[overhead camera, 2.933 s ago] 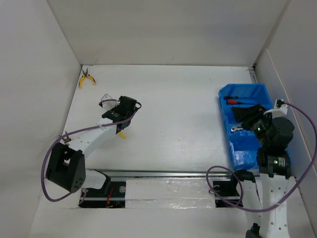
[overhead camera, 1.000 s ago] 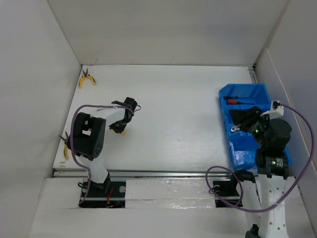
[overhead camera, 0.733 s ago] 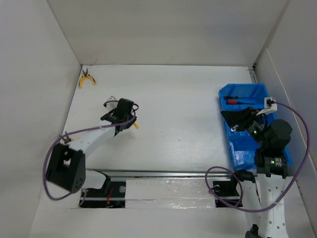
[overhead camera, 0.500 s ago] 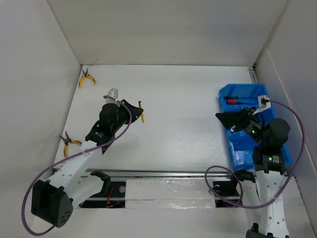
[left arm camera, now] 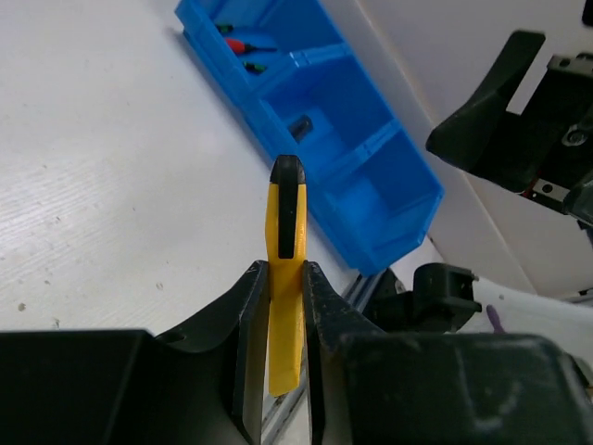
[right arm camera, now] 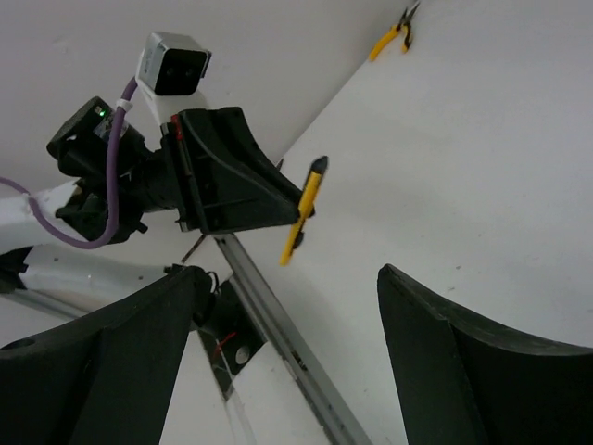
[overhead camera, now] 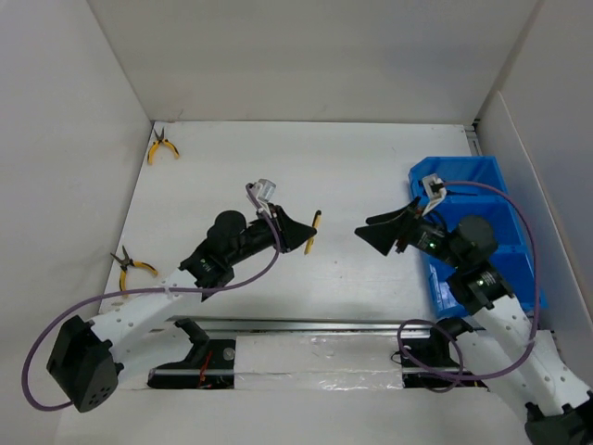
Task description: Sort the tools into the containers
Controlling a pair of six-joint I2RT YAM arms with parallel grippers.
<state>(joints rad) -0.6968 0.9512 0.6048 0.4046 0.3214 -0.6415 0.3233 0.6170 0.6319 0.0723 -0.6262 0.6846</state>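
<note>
My left gripper (overhead camera: 302, 234) is shut on a yellow utility knife and holds it above the middle of the table. In the left wrist view the utility knife sits clamped between the two fingers, its black tip pointing away. My right gripper (overhead camera: 367, 229) stands open and empty just left of the blue container (overhead camera: 463, 174), facing the left gripper. From the right wrist the utility knife hangs ahead of my open right gripper (right arm camera: 287, 273). Two yellow-handled pliers lie on the table, one (overhead camera: 162, 146) at the far left corner and one (overhead camera: 132, 264) near the left edge.
White walls enclose the table on the left, back and right. The container (left arm camera: 389, 199) has several compartments; a red screwdriver (left arm camera: 246, 45) and other small tools lie in them. A metal rail (overhead camera: 306, 324) runs along the near edge.
The left arm has swung right towards the table's middle with the utility knife held. The right gripper has come out of the container leftwards and opened wider.
</note>
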